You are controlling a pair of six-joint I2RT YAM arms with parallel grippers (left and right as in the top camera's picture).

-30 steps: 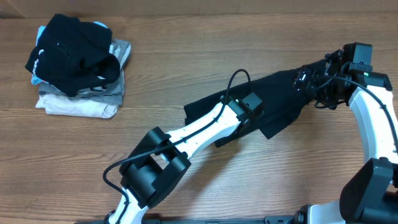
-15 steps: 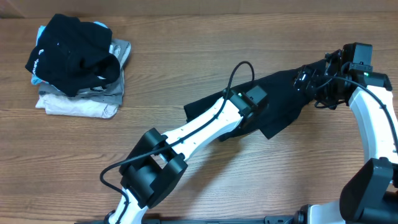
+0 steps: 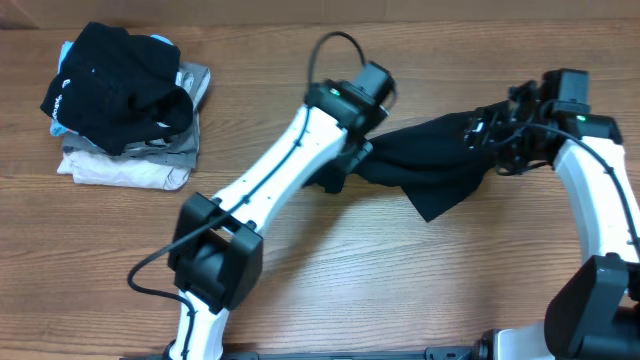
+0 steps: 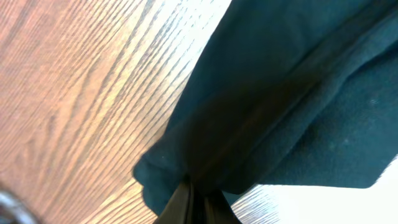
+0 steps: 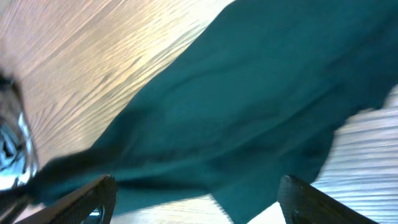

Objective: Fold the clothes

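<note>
A dark garment (image 3: pixel 432 160) lies stretched across the table between my two grippers. My left gripper (image 3: pixel 347 158) is shut on the garment's left end and holds it bunched above the wood. In the left wrist view the closed fingertips (image 4: pixel 198 205) pinch a fold of the dark cloth (image 4: pixel 280 93). My right gripper (image 3: pixel 500 135) is at the garment's right end. In the right wrist view its fingers (image 5: pixel 93 194) stand wide apart, with the cloth (image 5: pixel 249 106) hanging in front of them and nothing held between them.
A stack of folded clothes (image 3: pixel 125 110) with a black garment on top sits at the far left of the wooden table (image 3: pixel 420 290). The left arm (image 3: pixel 270 190) crosses the middle of the table diagonally.
My left gripper has swung up and toward the back left, dragging the garment's left end with it and bunching the cloth. The right gripper has shifted only slightly.
</note>
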